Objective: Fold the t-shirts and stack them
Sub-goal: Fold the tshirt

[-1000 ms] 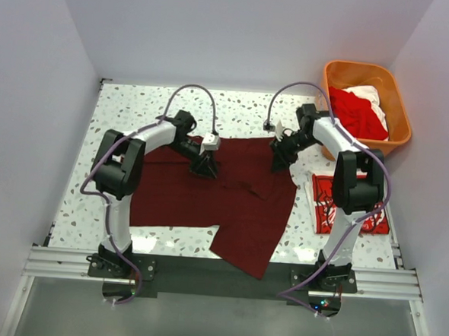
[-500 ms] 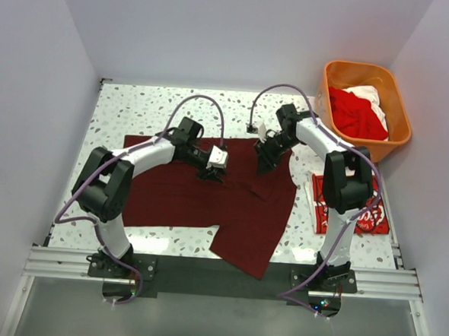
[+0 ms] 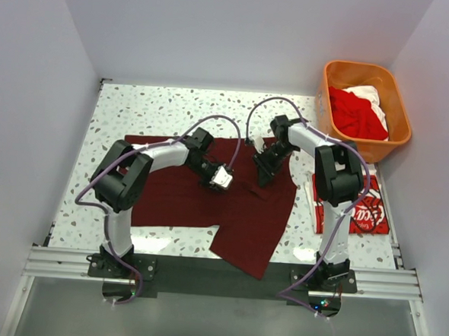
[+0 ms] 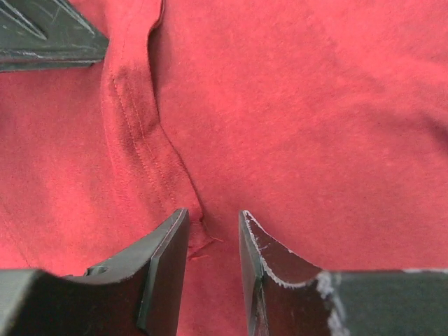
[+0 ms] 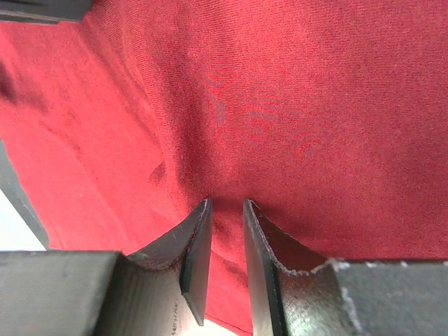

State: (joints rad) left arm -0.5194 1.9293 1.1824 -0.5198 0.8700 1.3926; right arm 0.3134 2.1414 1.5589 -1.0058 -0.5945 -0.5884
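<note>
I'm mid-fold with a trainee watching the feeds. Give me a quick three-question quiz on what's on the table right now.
1. True or false: the maroon t-shirt lies inside the orange basket.
2. Where is the folded Coca-Cola t-shirt? A: in the basket. B: on the table, at its right side. C: under the maroon t-shirt.
3. Fill in: the left claw and the right claw are both down on the ___ t-shirt.

Key: 1 false, it is spread on the table. 2 B. 3 maroon.
</note>
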